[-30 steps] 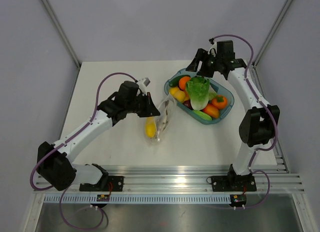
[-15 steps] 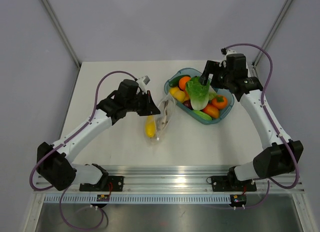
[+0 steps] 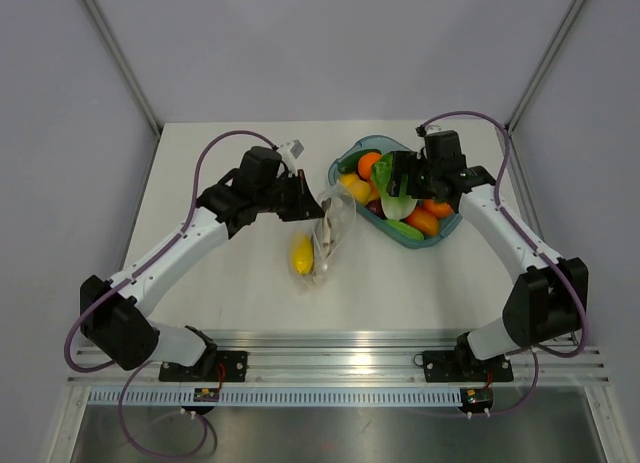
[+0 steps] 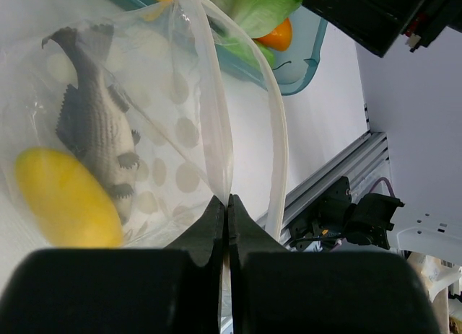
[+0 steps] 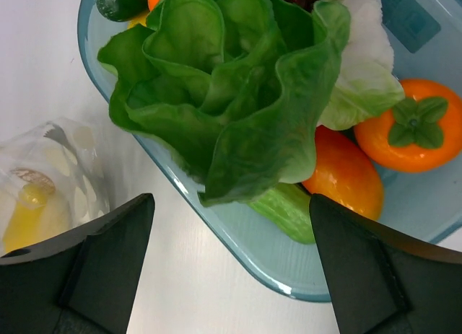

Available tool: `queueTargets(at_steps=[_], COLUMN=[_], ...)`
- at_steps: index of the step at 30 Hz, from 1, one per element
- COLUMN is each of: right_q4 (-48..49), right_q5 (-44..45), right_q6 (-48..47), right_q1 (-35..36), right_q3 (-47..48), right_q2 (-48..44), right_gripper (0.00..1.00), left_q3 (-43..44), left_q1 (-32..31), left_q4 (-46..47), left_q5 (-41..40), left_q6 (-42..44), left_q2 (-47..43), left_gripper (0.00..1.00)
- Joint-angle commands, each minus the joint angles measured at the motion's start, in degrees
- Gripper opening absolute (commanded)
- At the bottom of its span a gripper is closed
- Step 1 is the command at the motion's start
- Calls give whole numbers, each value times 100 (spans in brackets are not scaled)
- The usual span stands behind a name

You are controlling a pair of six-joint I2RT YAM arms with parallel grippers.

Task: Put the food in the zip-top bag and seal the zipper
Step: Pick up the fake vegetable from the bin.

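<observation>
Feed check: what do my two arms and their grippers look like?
The left arm and right arm have white links with chunky black joints, and a purple cable loops alongside each. The left gripper and right gripper are matte black with wedge-shaped fingers.

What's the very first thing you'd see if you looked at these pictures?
The big, frilly green lettuce in the teal tray at the right, with the open right gripper hovering over it. Next, the clear bag in the middle, pinched by the left gripper, holding a yellow lemon and a grey fish.
</observation>
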Motion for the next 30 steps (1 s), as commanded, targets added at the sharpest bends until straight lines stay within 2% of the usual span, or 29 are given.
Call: queueTargets(at_steps=[1,6,10,11,14,15,17,30], right_q4=[472,753,1052,1061,1122,1140,1070,657], right_q5=[339,437,306,236,235,235,244,437], right_q6=[-170,-258,-144,-100,14,41,67,551], right_q1=[117,144,144,144,144,144,152,144], right_q3=[244,349,235,235,104,60,-20,-170], right_q2=[339,822,955,964,797,658,499,-1487], right_gripper=[96,95,80,66,37,18,1,0], left_q3=[357,498,638,691,779,832,893,999], left_q1=[-52,-61,-61,-70,-70,-70,-70,-245], left_q4=[3,-199,-418,-488,-664,-691,-770,-700], left_q5=[-73,-195,-318,-345,-433,-476,-529,-538], left_q6=[-23,30,127,162,223,250,320,338], left_q2=[38,100,109,108,73,56,47,275], left_gripper=[0,0,0,0,0,0,0,0])
